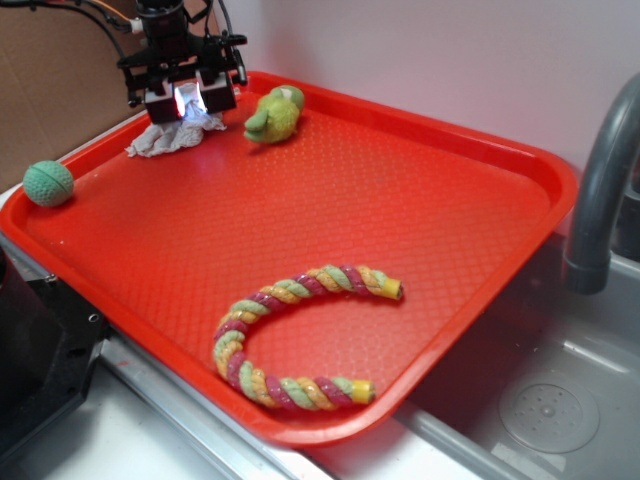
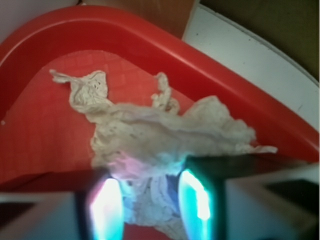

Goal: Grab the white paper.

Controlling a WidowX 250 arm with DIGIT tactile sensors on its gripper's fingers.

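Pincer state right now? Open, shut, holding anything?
Pincer: fingers either side of the white paper, paper between them on the red tray; whether they are clamped cannot be told.

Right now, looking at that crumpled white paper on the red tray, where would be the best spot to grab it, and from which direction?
Probably from straight above, at the bunched ridge of the white paper. It lies flat and ragged on the red tray, so its thin edges give little to pinch, while the raised folds do. The tool already sits there, a wad of paper between its fingers; whether it has closed firmly, I cannot tell.
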